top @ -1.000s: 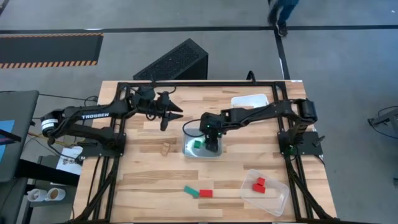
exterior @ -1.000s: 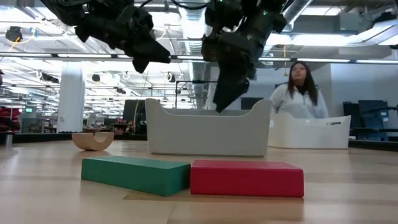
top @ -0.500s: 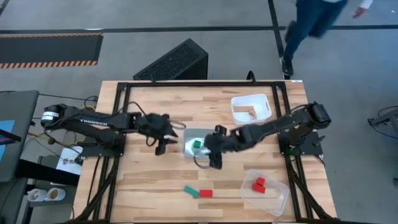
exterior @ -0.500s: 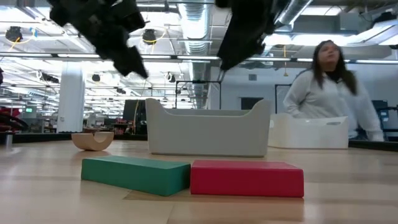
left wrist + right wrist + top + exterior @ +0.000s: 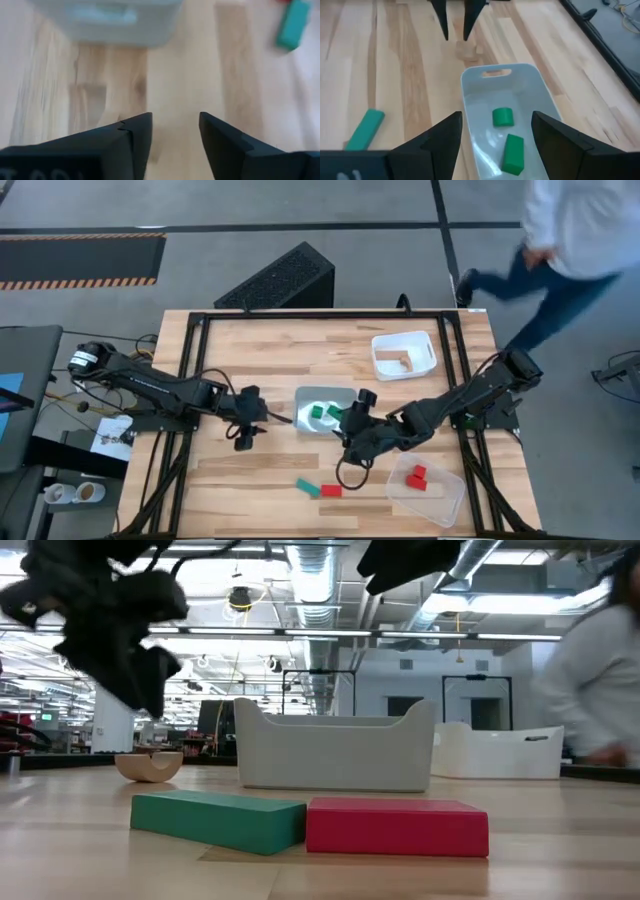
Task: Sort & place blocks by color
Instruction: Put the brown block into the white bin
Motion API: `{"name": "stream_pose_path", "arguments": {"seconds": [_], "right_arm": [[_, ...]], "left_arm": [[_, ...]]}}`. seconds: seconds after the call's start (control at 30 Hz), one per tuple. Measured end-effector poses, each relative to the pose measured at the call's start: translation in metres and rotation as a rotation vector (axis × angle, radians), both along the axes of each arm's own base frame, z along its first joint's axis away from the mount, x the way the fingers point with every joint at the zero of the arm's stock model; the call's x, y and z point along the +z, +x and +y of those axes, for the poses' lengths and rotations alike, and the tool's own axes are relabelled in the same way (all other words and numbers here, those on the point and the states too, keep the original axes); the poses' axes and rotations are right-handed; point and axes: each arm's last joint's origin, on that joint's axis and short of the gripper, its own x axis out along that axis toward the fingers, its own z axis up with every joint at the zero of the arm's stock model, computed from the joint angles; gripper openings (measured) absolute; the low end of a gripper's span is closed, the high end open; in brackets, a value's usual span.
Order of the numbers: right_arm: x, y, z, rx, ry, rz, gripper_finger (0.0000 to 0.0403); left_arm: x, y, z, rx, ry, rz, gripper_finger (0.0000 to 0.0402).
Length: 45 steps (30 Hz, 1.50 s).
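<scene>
Tabletop: wooden block (image 5: 468, 48) just below left gripper (image 5: 455, 34), spread.

Bench layout, seen from above

We are seeing a middle tray (image 5: 303, 398) sitting at the bench (image 5: 240, 480) centre with two blocks (image 5: 322, 414) lying in it; the left pincer (image 5: 247, 437) is hanging just to its left, the right pincer (image 5: 352, 448) just beside its front right corner. Another tray (image 5: 425, 350) is sitting behind and to the right, holding two wooden blocks (image 5: 397, 361). A third tray (image 5: 445, 502) is lying at the front right with blocks (image 5: 416, 476) inside. Two flat blocks (image 5: 318, 489) are lying side by side, touching, at the front centre.
</scene>
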Motion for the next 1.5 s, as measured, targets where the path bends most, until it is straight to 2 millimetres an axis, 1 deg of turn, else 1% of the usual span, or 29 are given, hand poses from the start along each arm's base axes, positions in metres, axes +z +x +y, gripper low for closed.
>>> {"name": "stream_pose_path", "arguments": {"seconds": [0.07, 0.17, 0.33, 0.4, 0.5, 0.63, 0.77, 0.83, 0.9, 1.0, 1.1, 1.13, 1.23, 1.33, 1.43, 1.5], "right_arm": [[0.000, 0.000, 0.001, 0.000, -0.002, -0.005, 0.0260], [0.001, 0.000, 0.001, -0.002, 0.000, -0.008, 0.0260], [0.001, 0.002, -0.005, -0.018, -0.001, -0.008, 0.0260], [0.001, 0.004, -0.008, -0.026, -0.004, -0.007, 0.0260], [0.001, 0.005, -0.012, -0.039, -0.004, -0.007, 0.0260], [0.001, 0.007, -0.016, -0.051, -0.003, -0.008, 0.0260], [0.001, 0.007, -0.016, -0.047, -0.007, -0.008, 0.0260], [0.000, 0.007, -0.016, -0.047, -0.008, -0.005, 0.0260], [0.000, 0.006, -0.016, -0.047, -0.009, -0.001, 0.0260], [0.000, 0.006, -0.017, -0.048, -0.011, 0.007, 0.0260], [-0.001, 0.006, -0.017, -0.049, -0.011, 0.008, 0.0260], [-0.001, 0.006, -0.017, -0.049, -0.012, 0.010, 0.0260], [-0.001, 0.006, -0.017, -0.049, -0.013, 0.012, 0.0260], [-0.002, 0.005, -0.017, -0.056, -0.021, 0.024, 0.0260], [-0.002, -0.003, -0.017, -0.087, -0.033, 0.052, 0.0260], [0.007, -0.016, -0.016, -0.124, -0.030, 0.040, 0.0260]], "left_arm": [[-0.008, -0.005, 0.002, 0.026, 0.022, 0.028, 0.0166], [-0.015, -0.008, 0.003, 0.050, 0.036, 0.045, 0.0192], [-0.017, -0.010, 0.005, 0.056, 0.076, 0.044, 0.0219], [-0.018, -0.009, 0.005, 0.044, 0.086, 0.047, 0.0224], [-0.024, -0.008, 0.005, 0.037, 0.113, 0.074, 0.0226], [-0.042, -0.004, 0.003, 0.018, 0.109, 0.151, 0.0226], [-0.054, 0.003, 0.002, 0.028, 0.135, 0.173, 0.0223], [-0.056, 0.007, 0.002, 0.018, 0.144, 0.155, 0.0209], [-0.056, 0.008, 0.002, 0.001, 0.152, 0.138, 0.0179], [-0.054, 0.010, 0.003, -0.020, 0.165, 0.116, 0.0116], [-0.052, 0.010, 0.005, -0.014, 0.194, 0.103, 0.0039], [-0.051, 0.010, 0.005, -0.013, 0.194, 0.098, 0.0024], [-0.047, 0.008, 0.006, 0.002, 0.214, 0.076, 0.0019], [-0.034, 0.004, 0.008, 0.018, 0.263, 0.054, 0.0018], [-0.009, -0.001, 0.013, 0.038, 0.325, 0.005, 0.0018], [0.012, 0.001, 0.019, 0.031, 0.351, -0.101, 0.0018]]}}
